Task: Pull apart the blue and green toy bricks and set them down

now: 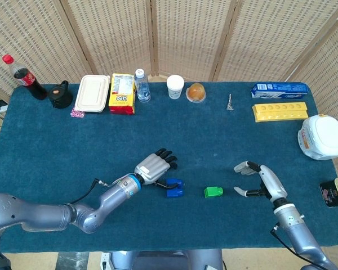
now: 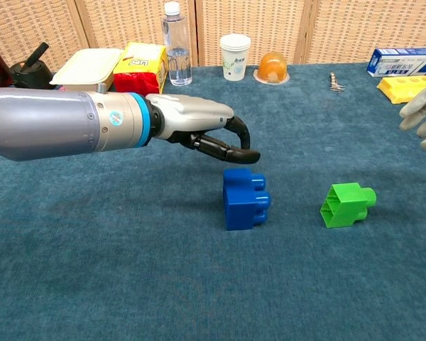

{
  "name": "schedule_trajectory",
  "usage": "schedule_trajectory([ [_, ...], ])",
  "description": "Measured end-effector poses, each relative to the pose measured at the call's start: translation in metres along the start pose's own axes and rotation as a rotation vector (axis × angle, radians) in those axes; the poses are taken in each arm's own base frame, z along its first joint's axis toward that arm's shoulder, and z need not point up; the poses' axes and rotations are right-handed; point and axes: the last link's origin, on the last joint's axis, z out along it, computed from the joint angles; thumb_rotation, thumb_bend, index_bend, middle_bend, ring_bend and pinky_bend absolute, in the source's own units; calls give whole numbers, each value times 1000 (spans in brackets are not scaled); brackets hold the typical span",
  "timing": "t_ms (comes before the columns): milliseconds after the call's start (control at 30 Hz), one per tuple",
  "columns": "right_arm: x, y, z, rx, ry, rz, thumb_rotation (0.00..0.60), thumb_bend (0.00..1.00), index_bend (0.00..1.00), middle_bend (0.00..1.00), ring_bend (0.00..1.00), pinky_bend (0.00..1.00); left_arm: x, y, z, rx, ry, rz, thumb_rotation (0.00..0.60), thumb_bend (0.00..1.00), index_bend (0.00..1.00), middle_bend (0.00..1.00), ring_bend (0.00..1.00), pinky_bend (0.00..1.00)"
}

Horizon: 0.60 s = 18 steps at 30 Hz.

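Note:
The blue brick [image 1: 173,187] [image 2: 246,198] lies on the blue cloth, apart from any hand. Just up and left of it hovers my left hand [image 1: 155,167] [image 2: 202,131], its fingers spread and holding nothing. The green brick [image 1: 213,192] [image 2: 348,204] lies on its side a short way right of the blue one. My right hand [image 1: 263,181] [image 2: 422,117] is open to the right of the green brick, not touching it; the chest view shows only its fingers at the right edge.
Along the far edge stand a cola bottle [image 1: 23,77], a lunch box [image 1: 92,93], a yellow carton [image 1: 122,93], a water bottle [image 1: 142,85], a paper cup [image 1: 175,86] and an orange dome [image 1: 196,92]. A yellow tray [image 1: 280,111], a blue box [image 1: 279,88] and a white pot [image 1: 322,137] sit at the right.

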Motion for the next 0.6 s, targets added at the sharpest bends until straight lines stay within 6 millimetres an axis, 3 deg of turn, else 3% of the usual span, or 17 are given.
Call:
schedule_trajectory([
  [167,2,-2,0,16,16,-9,600,255,363,380,373,305,11,-10,-11,37,72,26,98,276,271,154,0,44],
  [300,3,-1,-1,24,29,-31,600,256,364,392,380,311,20,-18,-30,79,146,32,351,288,271,154,0,44],
  [600,5,10,-5,15,78,-142,600,259,377,412,396,319,21,-46,-94,240,296,-7,363,296,271,155,0,45],
])
